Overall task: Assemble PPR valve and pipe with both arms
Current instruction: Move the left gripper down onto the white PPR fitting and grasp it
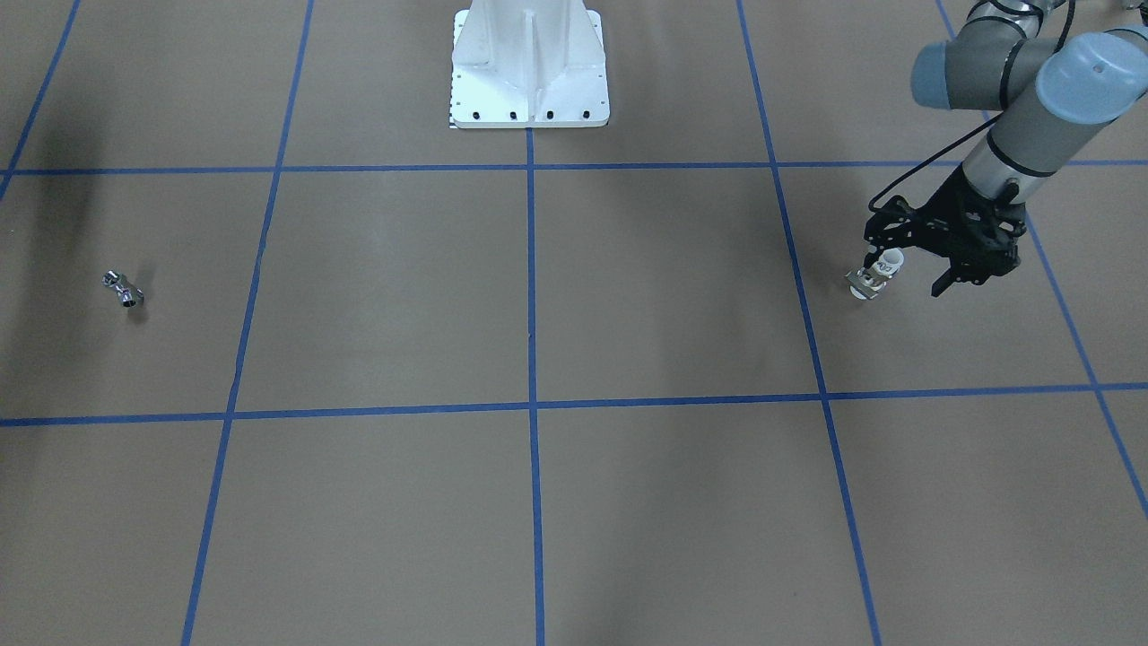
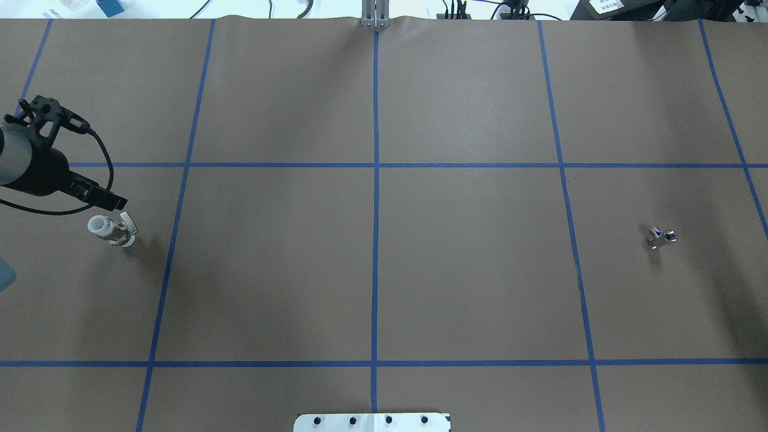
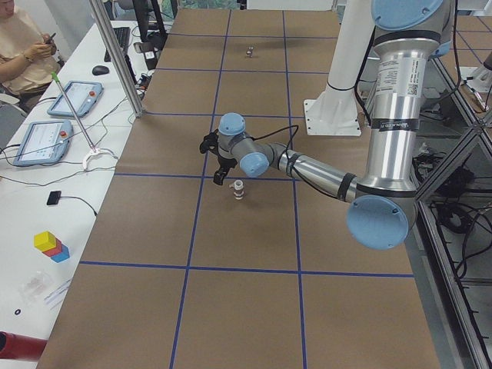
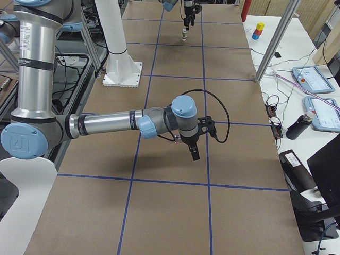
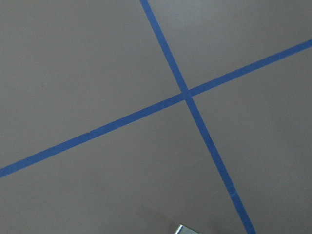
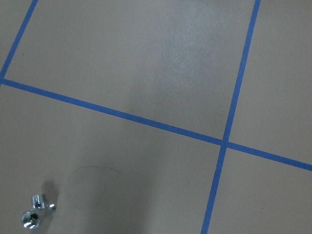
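Observation:
The PPR valve (image 1: 876, 275) stands upright on the brown table at the robot's far left, with its white ring top and pale base plate; it also shows in the overhead view (image 2: 111, 230) and the left side view (image 3: 239, 189). My left gripper (image 1: 901, 267) hangs open right beside it, one finger (image 2: 111, 200) close to the valve without holding it. The chrome pipe (image 1: 123, 289) lies alone at the far right, also seen in the overhead view (image 2: 662, 236) and the right wrist view (image 6: 35, 213). My right gripper (image 4: 202, 141) shows only in the right side view, hanging open above the table.
The white bolted pedestal (image 1: 529, 67) stands at the robot's edge of the table. Blue tape lines (image 2: 376, 180) divide the brown surface into squares. A side table with tablets (image 3: 46, 138) and an operator (image 3: 19, 46) lies beyond the far edge.

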Controlling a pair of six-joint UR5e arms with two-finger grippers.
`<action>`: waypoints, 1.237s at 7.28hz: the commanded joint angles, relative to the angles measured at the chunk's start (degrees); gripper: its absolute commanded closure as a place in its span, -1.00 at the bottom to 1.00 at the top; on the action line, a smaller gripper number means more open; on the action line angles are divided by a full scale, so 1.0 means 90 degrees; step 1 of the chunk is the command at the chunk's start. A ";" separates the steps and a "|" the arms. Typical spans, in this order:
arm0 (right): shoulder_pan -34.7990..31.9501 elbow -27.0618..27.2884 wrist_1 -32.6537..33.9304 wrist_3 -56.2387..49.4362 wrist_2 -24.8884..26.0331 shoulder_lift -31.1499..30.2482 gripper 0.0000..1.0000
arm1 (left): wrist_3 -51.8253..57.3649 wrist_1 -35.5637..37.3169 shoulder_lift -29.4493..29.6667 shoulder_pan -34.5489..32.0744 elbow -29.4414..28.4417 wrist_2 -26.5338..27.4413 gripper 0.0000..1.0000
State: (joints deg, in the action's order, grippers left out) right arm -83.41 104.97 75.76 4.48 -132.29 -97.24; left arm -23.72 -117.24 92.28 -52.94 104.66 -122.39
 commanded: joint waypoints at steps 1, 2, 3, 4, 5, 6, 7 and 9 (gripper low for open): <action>0.0000 -0.0062 -0.0010 -0.0009 0.0001 0.0003 -0.99 | 0.1030 0.0019 -0.0126 0.0227 0.0041 0.0035 -1.00; 0.0000 -0.0062 -0.0010 -0.0010 0.0001 0.0003 -0.99 | 0.1130 0.0038 -0.0136 0.0305 0.0032 0.0035 -1.00; 0.0000 -0.0062 -0.0010 -0.0010 0.0001 0.0003 -0.99 | 0.1131 0.0038 -0.0136 0.0441 -0.0027 0.0054 -0.98; 0.0000 -0.0062 -0.0010 -0.0010 0.0001 0.0003 -0.99 | 0.1131 0.0048 -0.0136 0.0530 -0.0095 0.0064 -0.97; 0.0000 -0.0062 -0.0010 0.0000 0.0001 0.0003 -0.99 | 0.1131 0.0038 -0.0136 0.0550 -0.0202 0.0074 -0.96; 0.0000 -0.0062 -0.0010 0.0000 0.0001 0.0003 -0.99 | 0.1141 0.0048 -0.0136 0.0550 -0.0242 0.0074 -0.88; 0.0000 -0.0062 -0.0010 0.0000 0.0001 0.0003 -0.99 | 0.1131 0.0048 -0.0136 0.0560 -0.0319 0.0074 -0.78; 0.0000 -0.0062 -0.0010 0.0000 0.0001 0.0003 -0.99 | 0.1141 0.0048 -0.0146 0.0550 -0.0330 0.0064 0.19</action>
State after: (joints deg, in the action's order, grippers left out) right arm -83.41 104.41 75.67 4.48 -132.28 -97.21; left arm -13.47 -116.81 91.03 -47.95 101.83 -121.79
